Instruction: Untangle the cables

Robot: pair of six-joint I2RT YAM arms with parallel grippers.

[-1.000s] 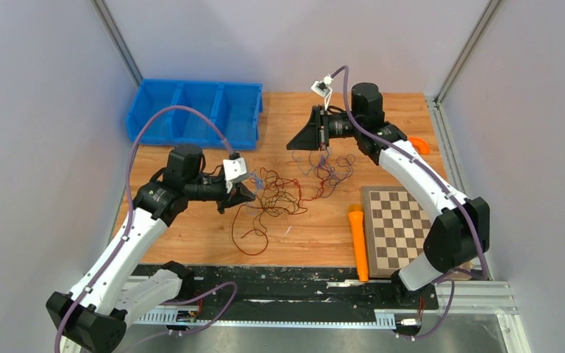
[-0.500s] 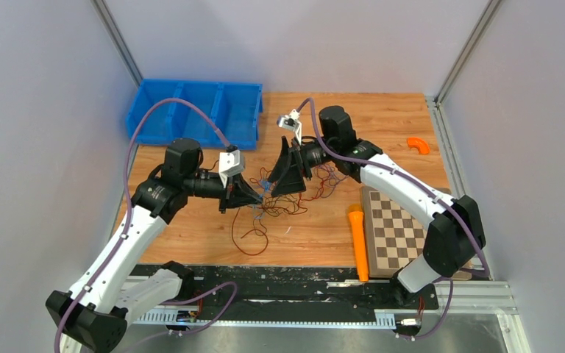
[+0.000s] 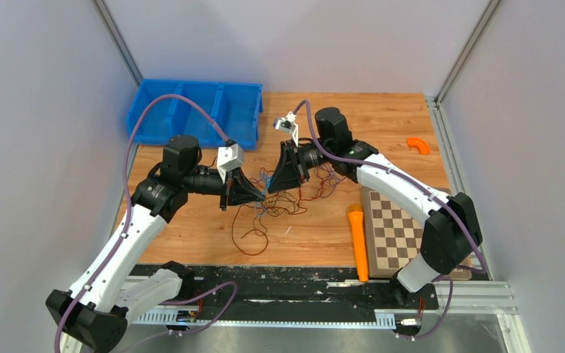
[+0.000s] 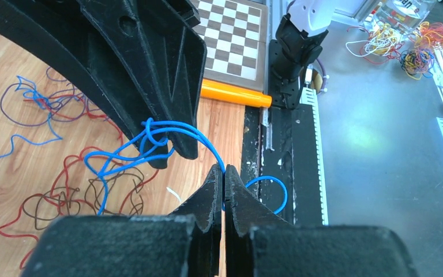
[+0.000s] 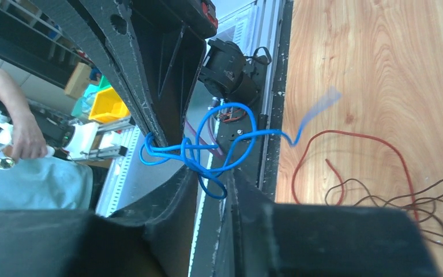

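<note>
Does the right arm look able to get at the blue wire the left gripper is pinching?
Probably yes: the right gripper straddles the blue wire, jaws apart, nothing between them but wire; the left gripper pinches it close by.

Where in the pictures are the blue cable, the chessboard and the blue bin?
blue cable point(image 4: 154, 138), left wrist view, on its knotted loops.
chessboard point(image 3: 391, 220), top view, on its middle squares.
blue bin point(image 3: 184, 134), top view, on its near wall.

White arms point(image 3: 118, 250), black joints point(image 3: 182, 156), purple hoses point(image 3: 171, 96), black tools point(image 3: 263, 195) point(image 3: 273, 189).
</note>
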